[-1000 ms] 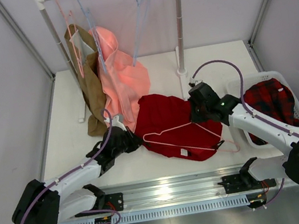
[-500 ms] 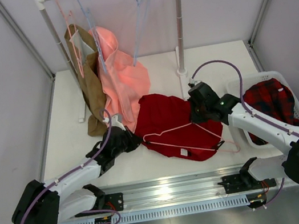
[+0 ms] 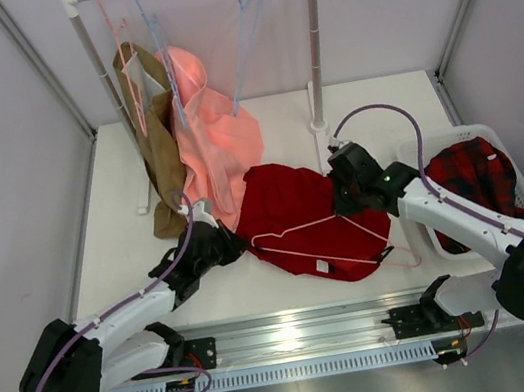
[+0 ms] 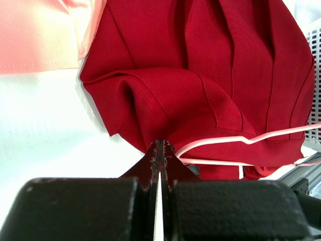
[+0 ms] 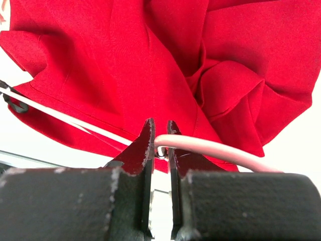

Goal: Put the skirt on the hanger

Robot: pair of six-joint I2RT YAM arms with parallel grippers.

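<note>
While both arms reach low over the table [image 3: 113, 212]: the left claw meets the skirt [image 3: 288, 201], the right one holds the hanger above it
Left gripper [image 4: 159, 146]: pressed closed; tips touching the skirt's near left hem; whether cloth is pinched, cannot tell
Right gripper [image 5: 160, 140]: clamped on the hanger [image 5: 210, 146] wire, above the skirt's right edge
Hanger: held up at a slant over the skirt's near half
Rack [image 3: 314, 34]: beyond; salmon-pink garment [image 3: 220, 132] hanging there

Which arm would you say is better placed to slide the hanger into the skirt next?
Right, probably: the right gripper is shut on the hanger, whose wire slants over the skirt. The left gripper is shut at the skirt's edge, beside the wire rather than on it.
</note>
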